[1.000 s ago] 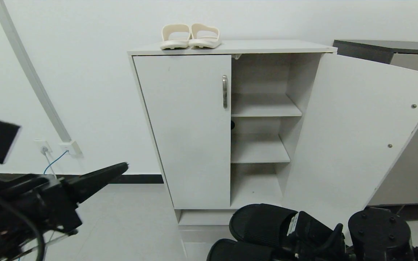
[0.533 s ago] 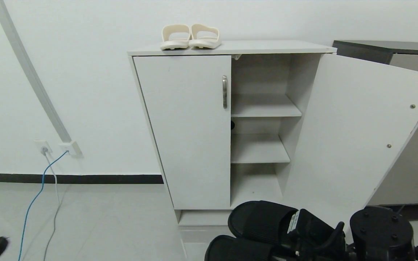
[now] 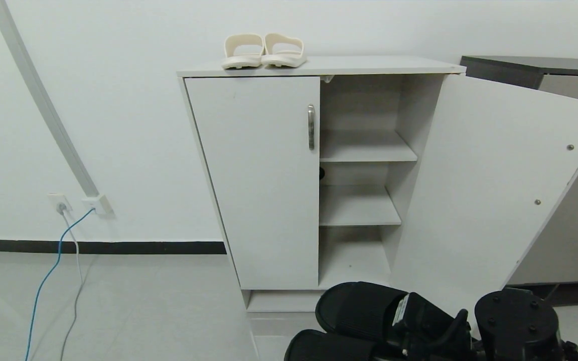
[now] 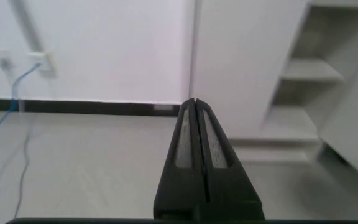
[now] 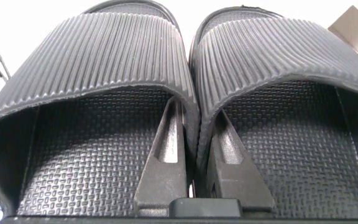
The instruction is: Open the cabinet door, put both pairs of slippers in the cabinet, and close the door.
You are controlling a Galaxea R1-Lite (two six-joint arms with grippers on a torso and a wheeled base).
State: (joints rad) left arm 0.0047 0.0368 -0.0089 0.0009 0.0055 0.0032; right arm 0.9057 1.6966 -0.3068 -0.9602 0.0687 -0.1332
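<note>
The white cabinet (image 3: 254, 180) stands against the wall with its right door (image 3: 489, 185) swung open, showing bare shelves (image 3: 359, 205). A cream pair of slippers (image 3: 263, 50) rests on the cabinet's top. My right gripper (image 5: 194, 109) is shut on the black pair of slippers (image 5: 185, 93), one finger inside each slipper, pinching their adjoining straps. This black pair (image 3: 354, 316) hangs low in front of the open compartment. My left gripper (image 4: 194, 109) is shut on nothing, low over the floor left of the cabinet (image 4: 253, 62).
A blue cable (image 3: 43, 286) runs from a wall socket (image 3: 60, 203) down across the floor at left. A grey cabinet (image 3: 570, 165) stands right behind the open door. The floor in front of the shut left door (image 3: 259, 180) is bare.
My left arm dropped out of the head view's left side. The black slippers in my right gripper shifted only slightly.
</note>
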